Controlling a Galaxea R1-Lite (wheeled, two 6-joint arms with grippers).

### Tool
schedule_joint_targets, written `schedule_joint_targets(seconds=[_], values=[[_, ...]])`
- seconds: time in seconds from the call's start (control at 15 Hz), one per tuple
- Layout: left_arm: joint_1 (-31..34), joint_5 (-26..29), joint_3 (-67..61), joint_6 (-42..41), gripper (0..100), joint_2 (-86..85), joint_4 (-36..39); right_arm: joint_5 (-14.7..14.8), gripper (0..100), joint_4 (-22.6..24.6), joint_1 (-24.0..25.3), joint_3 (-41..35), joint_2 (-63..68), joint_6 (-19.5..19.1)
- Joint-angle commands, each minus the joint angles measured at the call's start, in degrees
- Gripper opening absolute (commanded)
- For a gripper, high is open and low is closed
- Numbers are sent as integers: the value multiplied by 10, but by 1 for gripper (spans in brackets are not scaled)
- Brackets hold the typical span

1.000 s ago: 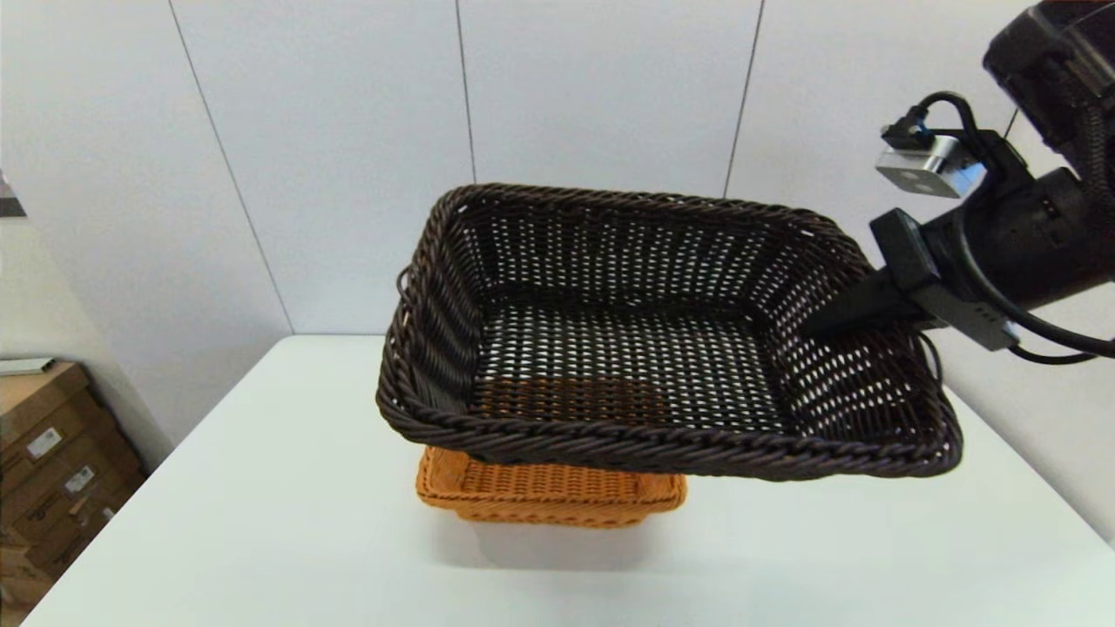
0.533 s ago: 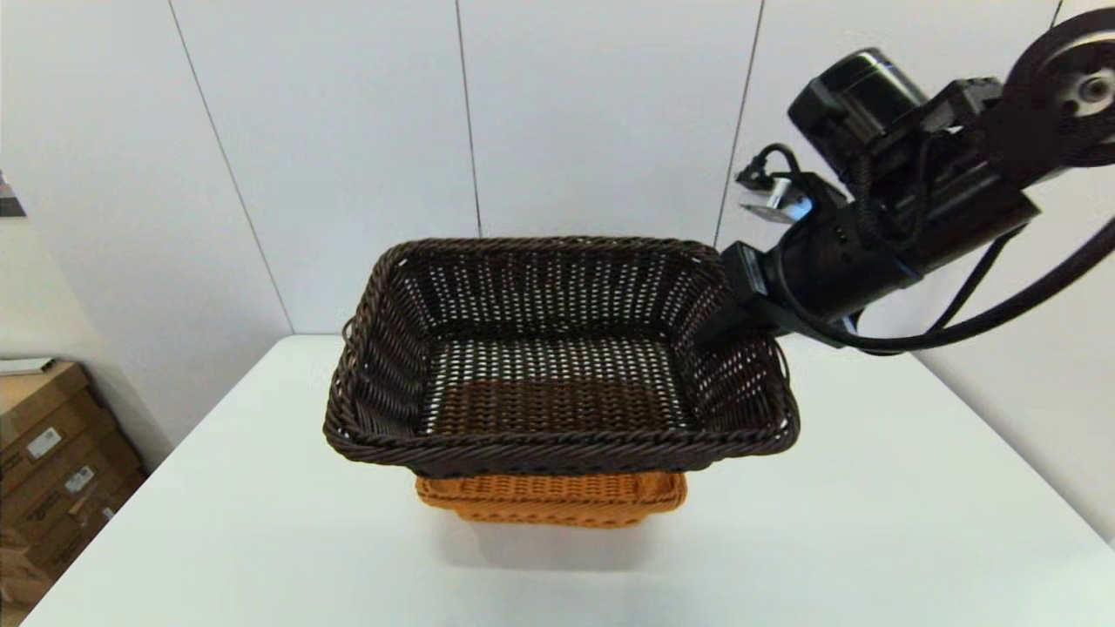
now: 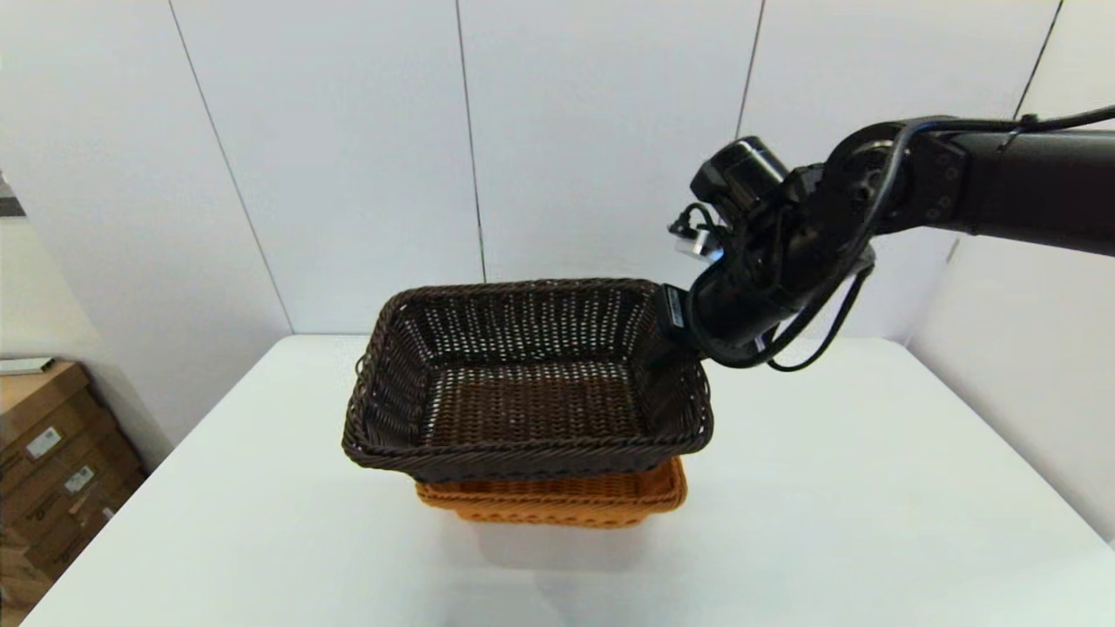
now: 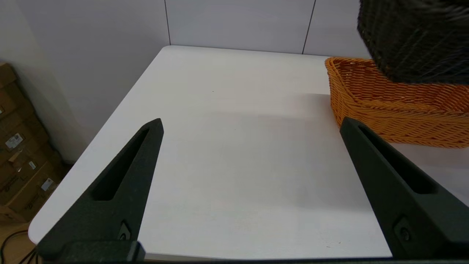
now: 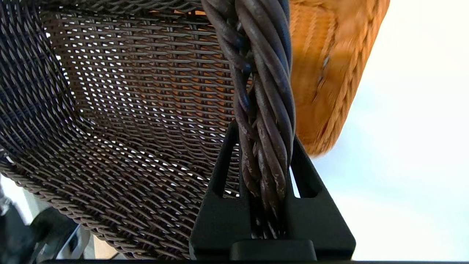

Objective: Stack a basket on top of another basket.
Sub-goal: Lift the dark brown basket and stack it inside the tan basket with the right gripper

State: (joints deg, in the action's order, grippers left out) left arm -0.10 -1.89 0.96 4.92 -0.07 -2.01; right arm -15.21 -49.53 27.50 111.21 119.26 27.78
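- Since the earlier frames, the dark basket has travelled down and toward the robot's left, from high and near the camera to just above the orange-tan basket; the right arm has followed it.
- Dark basket: rectangular, open-weave lattice in near-black wicker with a thick braided rim. It hangs roughly level, directly over the orange-tan basket and overlapping most of it; whether the two touch cannot be told.
- Right tool: closed on the braided rim at the basket's right end, one finger inside the wall and one outside. A rim grip is judged to keep the underside free for nesting.
- Orange-tan basket: same rectangular form, tighter weave, braided rim; it rests on the white bench, its front rim showing below the dark basket.
- Step in hand, judged: final lowering and alignment; the stack is not yet released.
- Left tool: fingers wide apart, holding nothing, parked above the bench's near edge, well back from the orange-tan basket.
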Motion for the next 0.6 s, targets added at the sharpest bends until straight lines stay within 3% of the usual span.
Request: schedule_joint_targets(seconds=[0.07, 0.6], values=[[0, 0, 0, 1, 100, 0, 0, -1, 0, 18, -18, 1, 39, 2], [0, 0, 0, 1, 100, 0, 0, -4, 0, 22, -32, 0, 55, 12]])
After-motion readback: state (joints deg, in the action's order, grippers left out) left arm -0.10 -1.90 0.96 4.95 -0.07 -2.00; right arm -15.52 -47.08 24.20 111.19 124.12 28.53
